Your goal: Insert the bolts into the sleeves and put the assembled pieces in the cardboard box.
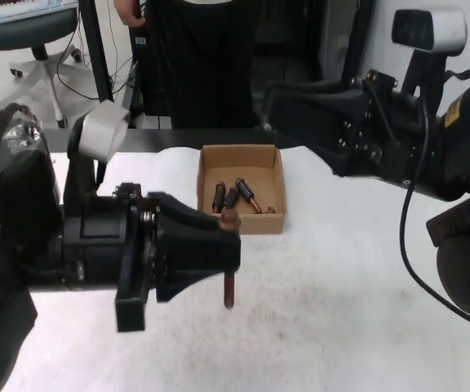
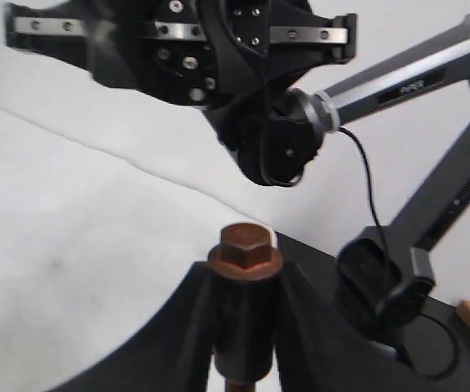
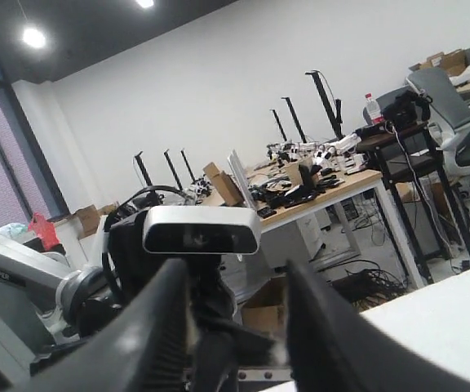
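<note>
Clamped upright between the fingers of your left gripper [image 2: 245, 294] is a bolt [image 2: 245, 245], its copper hex head standing proud of them. A dark sleeve [image 2: 241, 335] appears to wrap the shank below the head, so I judge this piece already assembled and only waiting to be dropped off. From above, the bolt hangs over the bench [image 1: 341, 310], just short of the near wall of the box [image 1: 241, 223] and not yet over its opening. Whether the lower tip touches the bench, I cannot tell. Inside the box lie at least three finished pieces [image 1: 219, 197], close together near the middle and front, with one more small copper bit by the front right corner. Part of the job therefore looks done. What remains, as far as you can see, is to carry this piece over the wall and let it go. No loose bolts or sleeves show on the bench around the box. Your right gripper [image 3: 235, 327] is raised well off the bench, with its fingers apart and nothing held between them.
</note>
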Controlling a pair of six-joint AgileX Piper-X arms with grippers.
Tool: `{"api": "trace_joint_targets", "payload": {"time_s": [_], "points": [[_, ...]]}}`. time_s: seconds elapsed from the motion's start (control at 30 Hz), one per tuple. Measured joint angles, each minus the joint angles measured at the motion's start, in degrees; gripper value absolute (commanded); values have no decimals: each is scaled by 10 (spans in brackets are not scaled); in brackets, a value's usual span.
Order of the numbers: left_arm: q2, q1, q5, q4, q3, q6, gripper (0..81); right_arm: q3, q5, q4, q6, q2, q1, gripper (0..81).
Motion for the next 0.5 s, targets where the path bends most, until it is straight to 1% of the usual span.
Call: {"api": "trace_joint_targets", "payload": {"time_s": [0.03,0.1,0.2,0.3,0.4,0.43,0.5], "points": [[0,0,-3,0,0,1,2,0,0,0,1,0,-5,2],[0,0,-19,1,0,7,2,0,0,0,2,0,-14,8],[1,0,-69,36,-13,16,2,0,-2,5,1,0,-26,8],[8,0,-145,112,-43,44,2,0,-4,33,-7,0,-38,8],[41,0,-235,215,-95,86,2,0,-10,121,-49,0,-52,8],[41,0,-266,252,-117,100,2,0,-2,215,-97,0,-58,8],[79,0,-315,327,-171,122,2,0,21,309,-151,0,-60,8]]}}
